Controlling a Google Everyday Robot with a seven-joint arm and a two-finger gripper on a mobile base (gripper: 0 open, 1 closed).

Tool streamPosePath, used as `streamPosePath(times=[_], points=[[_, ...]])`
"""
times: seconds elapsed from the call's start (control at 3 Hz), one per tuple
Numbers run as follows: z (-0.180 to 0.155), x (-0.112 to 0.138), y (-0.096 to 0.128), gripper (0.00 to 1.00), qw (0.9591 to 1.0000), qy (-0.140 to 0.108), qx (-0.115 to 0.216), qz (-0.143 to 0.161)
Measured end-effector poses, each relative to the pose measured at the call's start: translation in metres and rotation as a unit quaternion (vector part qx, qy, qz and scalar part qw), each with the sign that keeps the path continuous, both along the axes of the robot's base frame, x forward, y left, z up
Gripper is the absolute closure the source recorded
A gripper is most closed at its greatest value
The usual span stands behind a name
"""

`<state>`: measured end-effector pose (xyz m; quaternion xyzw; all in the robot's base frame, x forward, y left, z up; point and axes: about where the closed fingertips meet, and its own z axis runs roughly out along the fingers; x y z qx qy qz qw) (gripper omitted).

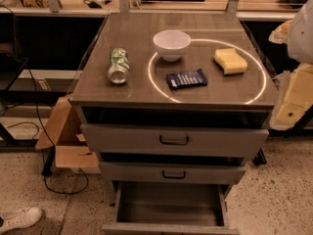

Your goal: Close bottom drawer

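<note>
The bottom drawer (168,203) of the grey cabinet is pulled far out toward me. Its plain grey inside shows and holds nothing, and its flat front (166,229) is at the lower edge of the view. Above it are the middle drawer (173,173) and the top drawer (174,140), each with a dark loop handle. My arm and gripper (293,99) are at the right edge of the view, beside the cabinet's right side well above tabletop height. They are well above and to the right of the bottom drawer and touch nothing.
On the cabinet top (137,87) are a green can (118,65) on its side, a white bowl (171,44), a blue packet (186,78) and a yellow sponge (230,61). A cardboard box (63,131), cables and a white shoe (19,218) are on the floor at left.
</note>
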<state>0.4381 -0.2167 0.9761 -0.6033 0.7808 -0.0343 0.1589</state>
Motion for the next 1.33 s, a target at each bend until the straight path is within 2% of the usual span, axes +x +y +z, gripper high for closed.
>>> streamPosePath(times=[0.33,0.67,1.0,1.33], points=[[0.0000,0.0000,0.0000,0.00,1.0000,0.000,0.000,0.000],[0.0000,0.0000,0.0000,0.16,1.0000,0.000,0.000,0.000],[0.0000,0.0000,0.0000,0.47,1.0000,0.000,0.000,0.000],[0.0001,0.0000,0.0000,0.70,1.0000,0.000,0.000,0.000]])
